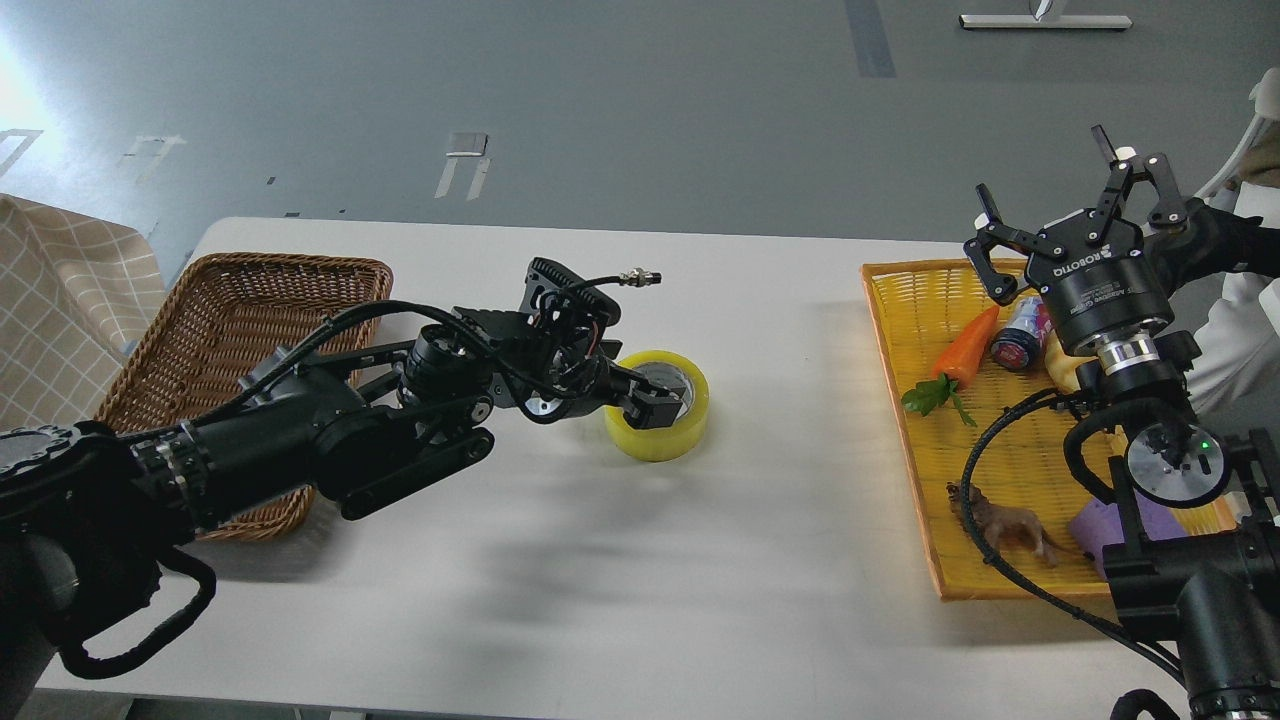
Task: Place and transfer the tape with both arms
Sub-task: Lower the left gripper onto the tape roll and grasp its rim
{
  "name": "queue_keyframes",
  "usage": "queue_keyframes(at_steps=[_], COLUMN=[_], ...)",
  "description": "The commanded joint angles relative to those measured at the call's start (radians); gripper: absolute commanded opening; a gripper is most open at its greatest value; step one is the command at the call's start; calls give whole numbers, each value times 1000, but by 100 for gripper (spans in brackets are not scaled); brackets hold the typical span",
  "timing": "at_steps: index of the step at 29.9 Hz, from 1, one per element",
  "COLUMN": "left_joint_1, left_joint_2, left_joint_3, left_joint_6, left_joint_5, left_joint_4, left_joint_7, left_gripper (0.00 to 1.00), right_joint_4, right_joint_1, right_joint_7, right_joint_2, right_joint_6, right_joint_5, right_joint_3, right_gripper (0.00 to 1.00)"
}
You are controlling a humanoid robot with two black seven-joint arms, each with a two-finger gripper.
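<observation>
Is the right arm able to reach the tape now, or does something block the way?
Probably not directly. The right gripper hangs open above the yellow tray, far to the side, and the left gripper already sits at the tape, covering its left wall.

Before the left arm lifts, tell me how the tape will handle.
The tape lies flat on the table, so it probably won't roll unless tipped on edge. It looks like a thick, solid roll, likely stiff and fairly heavy for its size. Its glossy outer face may be slippery; the left gripper reaches into the core, which seems a safer hold.
</observation>
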Motion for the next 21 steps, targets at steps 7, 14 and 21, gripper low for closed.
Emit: queue_keyframes(at_steps=[7,14,21], left_joint_1=[1,-9,3], left_joint_2=[-8,-5,-8], left_joint_3=[12,12,15], left_joint_6=[0,0,0], left_joint_5=[0,-2,0], left_joint_4=[37,37,40], left_joint_7=[13,15,25], left_gripper=[95,95,93], right_joint_4=[3,2,5], right_joint_1=[-19,-19,-24], right_joint_7=[0,0,0], right_joint_2=[0,0,0], right_joint_6=[0,0,0], right_joint_5=[0,0,0], right_joint_3=[0,0,0], right_gripper=[98,98,98])
